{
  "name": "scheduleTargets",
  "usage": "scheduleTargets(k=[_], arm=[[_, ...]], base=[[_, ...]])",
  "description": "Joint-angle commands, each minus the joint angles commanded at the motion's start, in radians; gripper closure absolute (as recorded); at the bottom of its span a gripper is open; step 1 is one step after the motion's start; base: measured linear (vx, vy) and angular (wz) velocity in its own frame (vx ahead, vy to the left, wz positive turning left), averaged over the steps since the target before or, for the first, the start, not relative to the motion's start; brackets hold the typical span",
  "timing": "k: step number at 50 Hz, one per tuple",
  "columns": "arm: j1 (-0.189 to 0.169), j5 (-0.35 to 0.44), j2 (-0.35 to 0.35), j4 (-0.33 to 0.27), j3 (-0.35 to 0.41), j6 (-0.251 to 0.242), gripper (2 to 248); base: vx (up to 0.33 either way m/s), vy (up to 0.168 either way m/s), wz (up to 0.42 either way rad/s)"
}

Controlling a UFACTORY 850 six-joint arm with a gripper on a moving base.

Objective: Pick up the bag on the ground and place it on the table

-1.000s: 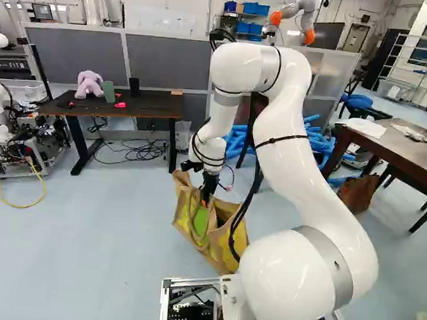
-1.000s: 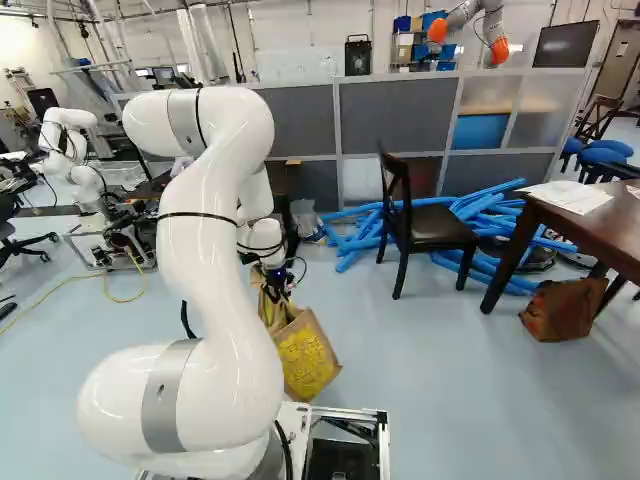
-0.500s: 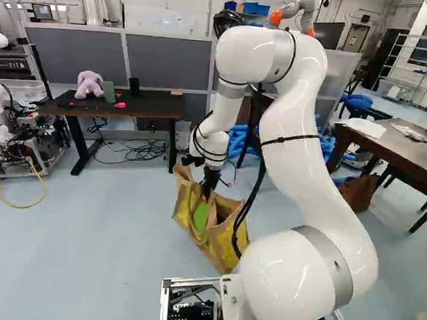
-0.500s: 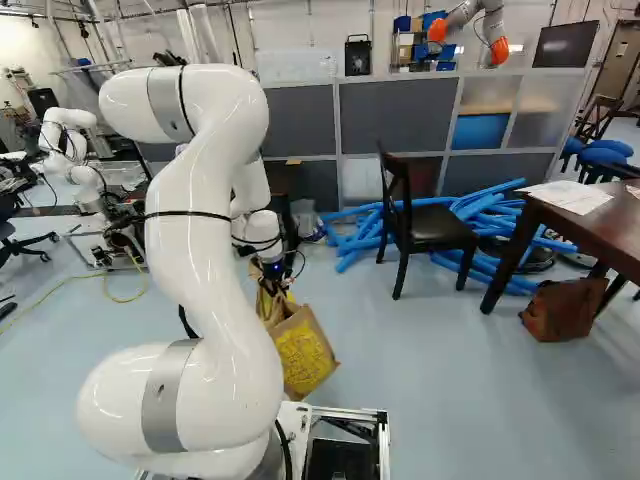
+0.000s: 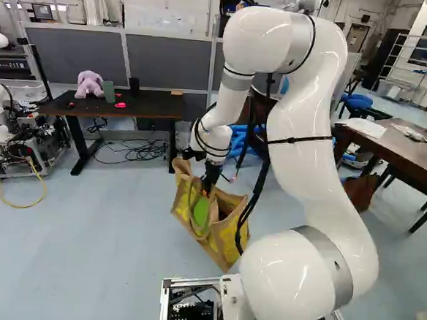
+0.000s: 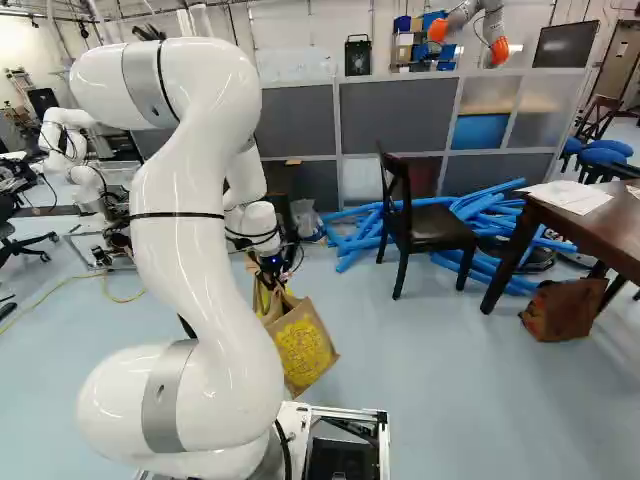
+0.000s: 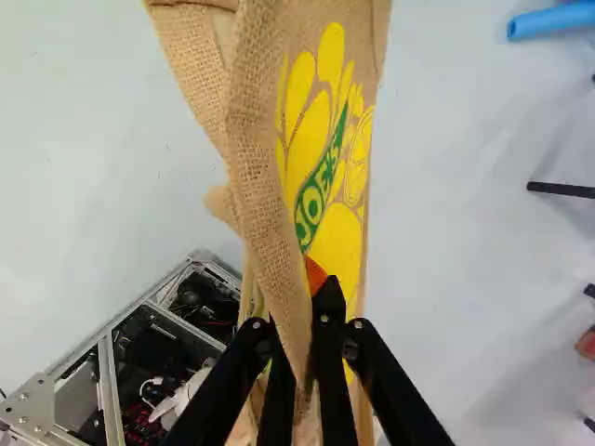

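Note:
In the left base view my gripper [image 5: 206, 192] points down at the top of the tan bag [image 5: 225, 250], which has yellow and green print. The wrist view has the gripper [image 7: 299, 321] shut on a tan woven strap of the bag [image 7: 256, 158], its cloth running between the two fingers. One orange pad shows beside the strap. The bag hangs slightly tilted; whether its bottom touches the floor I cannot tell. A brown table [image 6: 600, 215] stands at the right of the right base view, and a dark desk [image 5: 148, 104] stands farther back on the left.
Ahead, a black chair [image 6: 440, 225] stands before blue foam tubes [image 6: 500, 205]. A brown bag [image 6: 565, 308] rests by the brown table's leg. Another robot [image 6: 75, 150] stands at the far left. Grey partitions [image 6: 290, 110] line the back. The base's frame [image 7: 112, 339] is near the bag.
My arm's upper joint has risen and swung outward; the gripper has come up a little. The bag has shifted slightly up with it, its strap still held. The base has not moved.

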Motion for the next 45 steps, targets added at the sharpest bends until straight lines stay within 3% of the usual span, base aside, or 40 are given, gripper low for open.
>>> scheduleTargets(k=[45], arm=[[-0.006, -0.119, 0.184, 0.000, 0.069, 0.000, 225]], base=[[0.000, 0.000, 0.000]])
